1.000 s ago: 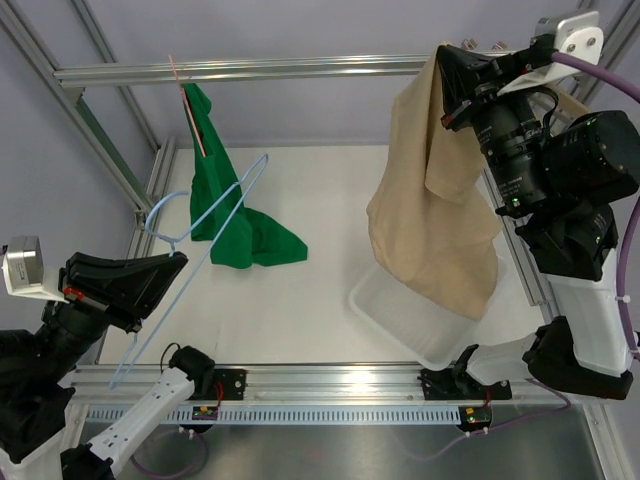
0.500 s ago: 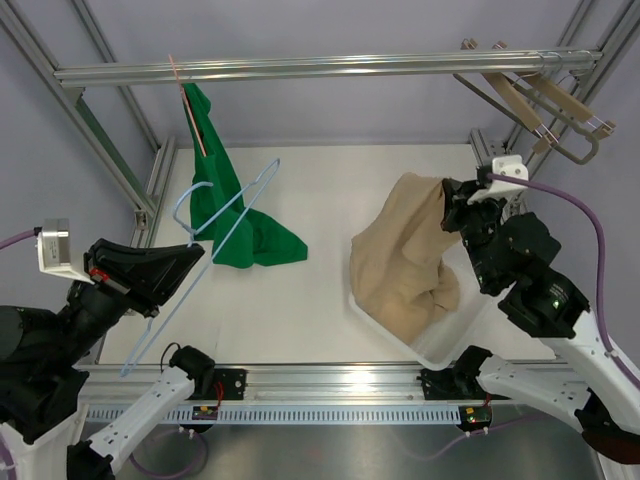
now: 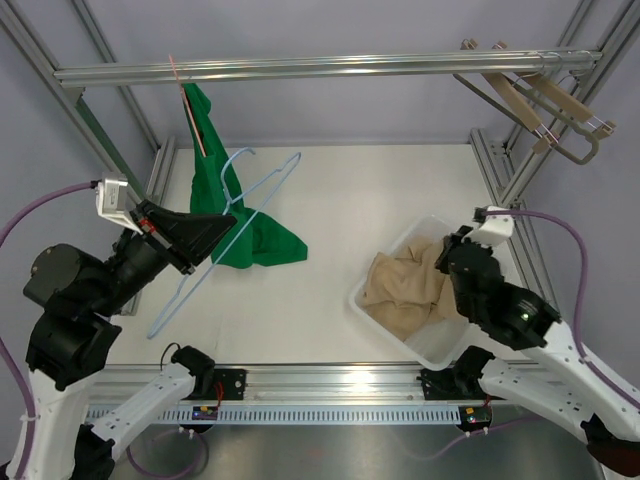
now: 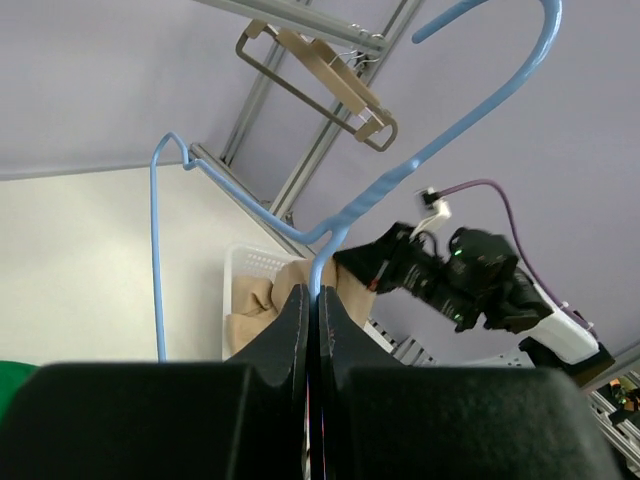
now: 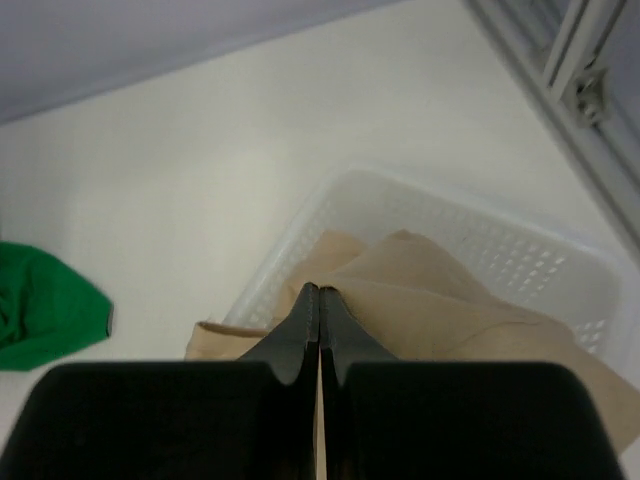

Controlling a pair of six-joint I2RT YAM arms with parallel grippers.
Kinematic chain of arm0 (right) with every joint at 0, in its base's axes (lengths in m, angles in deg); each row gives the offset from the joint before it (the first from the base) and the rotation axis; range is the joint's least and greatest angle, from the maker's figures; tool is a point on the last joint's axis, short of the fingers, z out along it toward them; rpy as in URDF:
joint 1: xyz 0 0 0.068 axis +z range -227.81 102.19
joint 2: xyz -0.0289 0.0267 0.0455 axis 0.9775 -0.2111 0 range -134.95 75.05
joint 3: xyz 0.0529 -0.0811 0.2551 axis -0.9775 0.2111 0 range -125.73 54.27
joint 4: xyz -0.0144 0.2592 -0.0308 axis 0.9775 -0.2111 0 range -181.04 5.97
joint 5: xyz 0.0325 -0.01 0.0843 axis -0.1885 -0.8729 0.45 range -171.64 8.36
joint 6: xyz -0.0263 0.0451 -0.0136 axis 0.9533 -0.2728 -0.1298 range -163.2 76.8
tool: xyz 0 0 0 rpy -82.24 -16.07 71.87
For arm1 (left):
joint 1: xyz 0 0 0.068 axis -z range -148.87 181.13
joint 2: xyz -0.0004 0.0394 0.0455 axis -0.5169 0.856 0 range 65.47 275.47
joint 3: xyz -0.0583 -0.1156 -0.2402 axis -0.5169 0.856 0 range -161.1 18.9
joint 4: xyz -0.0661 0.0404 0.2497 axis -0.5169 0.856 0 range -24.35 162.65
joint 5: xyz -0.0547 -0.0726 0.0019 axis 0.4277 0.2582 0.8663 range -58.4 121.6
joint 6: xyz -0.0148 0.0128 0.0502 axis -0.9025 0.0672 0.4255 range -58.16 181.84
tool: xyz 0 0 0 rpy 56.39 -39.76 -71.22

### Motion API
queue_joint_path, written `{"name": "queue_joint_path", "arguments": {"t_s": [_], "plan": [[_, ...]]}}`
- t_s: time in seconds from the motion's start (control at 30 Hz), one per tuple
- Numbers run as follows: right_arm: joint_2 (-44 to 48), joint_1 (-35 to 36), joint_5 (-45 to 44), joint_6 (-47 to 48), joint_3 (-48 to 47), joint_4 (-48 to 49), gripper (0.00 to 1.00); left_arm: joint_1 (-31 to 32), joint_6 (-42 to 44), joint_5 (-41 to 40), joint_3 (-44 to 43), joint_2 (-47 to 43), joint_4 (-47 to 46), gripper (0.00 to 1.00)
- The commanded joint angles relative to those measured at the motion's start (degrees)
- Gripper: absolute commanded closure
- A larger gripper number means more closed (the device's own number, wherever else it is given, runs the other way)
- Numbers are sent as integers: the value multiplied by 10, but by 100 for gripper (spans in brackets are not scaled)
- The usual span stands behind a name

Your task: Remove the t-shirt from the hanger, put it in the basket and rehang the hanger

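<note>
My left gripper is shut on a bare light blue wire hanger and holds it in the air over the table's left side. In the left wrist view the hanger rises out of my closed jaws. The beige t-shirt lies crumpled in the white basket at the right. My right gripper is above the basket, shut on a fold of the shirt. The right wrist view shows the jaws pinching the beige cloth above the basket.
A green t-shirt hangs from a pink hanger on the top rail, its lower part on the table. Wooden hangers hang at the rail's right end. Frame posts stand at both sides.
My right gripper has come down from high at the back and lowered the beige t-shirt into the basket. My left gripper has carried the blue hanger toward the back and to the right.
</note>
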State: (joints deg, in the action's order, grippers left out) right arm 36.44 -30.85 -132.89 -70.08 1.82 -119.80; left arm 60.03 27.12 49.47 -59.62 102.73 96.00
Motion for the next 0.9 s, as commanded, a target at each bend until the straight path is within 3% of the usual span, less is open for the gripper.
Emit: {"name": "queue_joint_path", "arguments": {"t_s": [0.0,0.1,0.2,0.23,0.27,0.3,0.37,0.57,0.87], "plan": [[-55,-3,70,-141,76,-6,100,-2,9,-18,14,27,-58,100],[-75,-2,88,-214,123,7,99,-2,6,-34,24,52,-80,100],[-66,-3,79,-249,128,-19,80,-2,-3,-34,24,91,-107,100],[-56,-2,80,-248,126,-25,73,-2,-5,-34,23,102,-115,100],[-27,-3,85,-242,123,-30,52,-2,-5,-34,23,125,-124,100],[-11,-3,99,-225,120,-35,39,-2,-4,-42,17,137,-143,100],[39,-2,119,-203,101,-42,19,-2,-4,-52,3,178,-165,100],[158,-2,195,-143,58,-85,1,-3,-5,-78,-110,311,-187,100],[160,-1,261,-106,54,-78,1,-10,-27,-136,-196,437,-231,100]]}}
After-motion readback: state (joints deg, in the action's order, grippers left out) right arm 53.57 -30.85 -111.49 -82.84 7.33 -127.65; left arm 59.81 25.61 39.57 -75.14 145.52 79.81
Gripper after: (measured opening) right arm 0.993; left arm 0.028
